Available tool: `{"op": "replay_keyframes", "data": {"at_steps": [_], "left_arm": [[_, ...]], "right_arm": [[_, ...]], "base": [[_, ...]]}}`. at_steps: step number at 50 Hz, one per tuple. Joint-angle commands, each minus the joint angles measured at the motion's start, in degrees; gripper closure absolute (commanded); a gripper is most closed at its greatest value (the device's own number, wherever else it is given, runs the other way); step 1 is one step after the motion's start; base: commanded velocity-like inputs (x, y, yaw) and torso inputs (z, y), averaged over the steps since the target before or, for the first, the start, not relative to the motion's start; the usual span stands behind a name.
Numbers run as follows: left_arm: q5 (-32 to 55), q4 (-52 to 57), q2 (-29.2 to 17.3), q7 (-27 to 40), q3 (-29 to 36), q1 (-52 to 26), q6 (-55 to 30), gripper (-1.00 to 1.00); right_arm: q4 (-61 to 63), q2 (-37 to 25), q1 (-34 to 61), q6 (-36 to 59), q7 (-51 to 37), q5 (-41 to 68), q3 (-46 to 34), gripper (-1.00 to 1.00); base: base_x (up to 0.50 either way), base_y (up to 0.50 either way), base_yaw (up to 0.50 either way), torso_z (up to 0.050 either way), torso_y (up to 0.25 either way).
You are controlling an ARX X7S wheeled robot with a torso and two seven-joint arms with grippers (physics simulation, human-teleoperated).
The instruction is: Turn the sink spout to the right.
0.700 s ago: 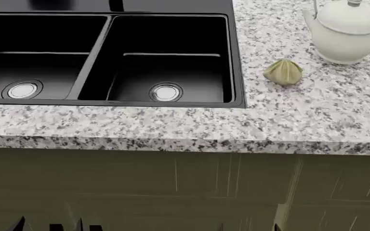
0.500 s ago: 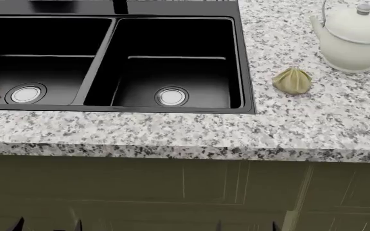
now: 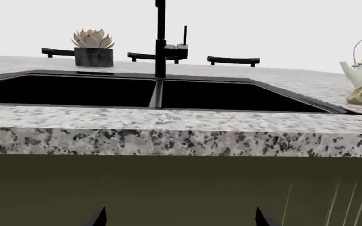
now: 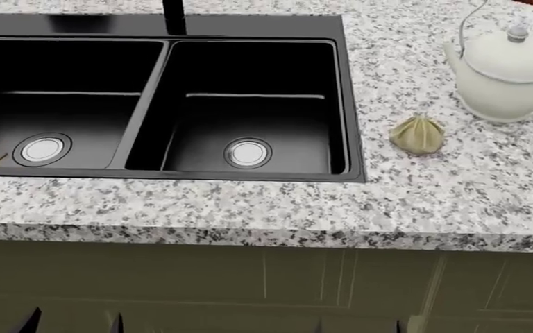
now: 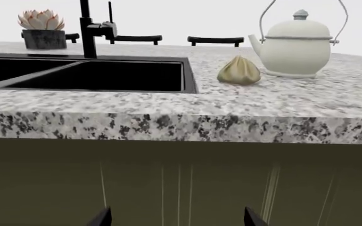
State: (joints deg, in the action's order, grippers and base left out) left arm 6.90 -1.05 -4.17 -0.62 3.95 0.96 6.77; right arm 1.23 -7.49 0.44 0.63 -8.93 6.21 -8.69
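Both my grippers hang below the counter edge, jaws spread and empty, far short of the sink spout (image 3: 160, 37); reaching up blind risks striking its side lever (image 3: 185, 35) instead.

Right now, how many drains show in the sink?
2. One silver drain sits in the left basin of the sink, the other drain in the right basin. Neither wrist view shows the basin floors.
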Motion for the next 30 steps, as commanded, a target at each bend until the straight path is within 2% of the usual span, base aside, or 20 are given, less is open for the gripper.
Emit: {"op": "replay_keyframes", "data": {"at_steps": [1, 18, 21, 26, 27, 30], "left_arm": [[1.76, -0.30, -0.95, -0.11, 1.05, 0.12, 1.10, -1.00], [2.83, 2.80, -2.21, 1.60, 2.50, 0.54, -1.47, -1.00], [0.00, 1.44, -1.78, 5.67, 1.63, -0.03, -1.89, -1.00], [-0.68, 8.26, -2.94, 7.59, 1.63, -0.69, -7.99, -1.00], [-3.52, 8.16, -3.36, 8.57, 2.60, -1.64, -7.77, -1.00], [-1.36, 10.01, -2.66, 9.02, 1.79, -2.88, -9.67, -1.00]], "right_arm": [[0.06, -0.63, 0.12, 0.03, -0.91, 0.49, -0.69, -1.00], [-0.97, -1.14, 0.46, -1.14, -1.77, 0.62, -1.37, -1.00], [1.14, -1.56, -0.24, -0.05, -2.98, -0.87, -1.83, -1.00], [9.93, -3.42, 0.01, 6.30, -3.83, -0.06, -0.86, -1.00], [13.27, -3.49, 0.57, 9.65, -3.43, 3.04, 0.51, -1.00], [15.53, -4.16, 1.62, 12.68, -3.69, 3.83, 0.97, -1.00]], "base": [[0.00, 0.00, 0.00, 0.050, 0.000], [0.00, 0.00, 0.00, 0.050, 0.000], [0.00, 0.00, 0.00, 0.046, 0.000], [0.00, 0.00, 0.00, 0.000, 0.000], [0.00, 0.00, 0.00, 0.000, 0.000], [0.00, 0.00, 0.00, 0.000, 0.000]]}}
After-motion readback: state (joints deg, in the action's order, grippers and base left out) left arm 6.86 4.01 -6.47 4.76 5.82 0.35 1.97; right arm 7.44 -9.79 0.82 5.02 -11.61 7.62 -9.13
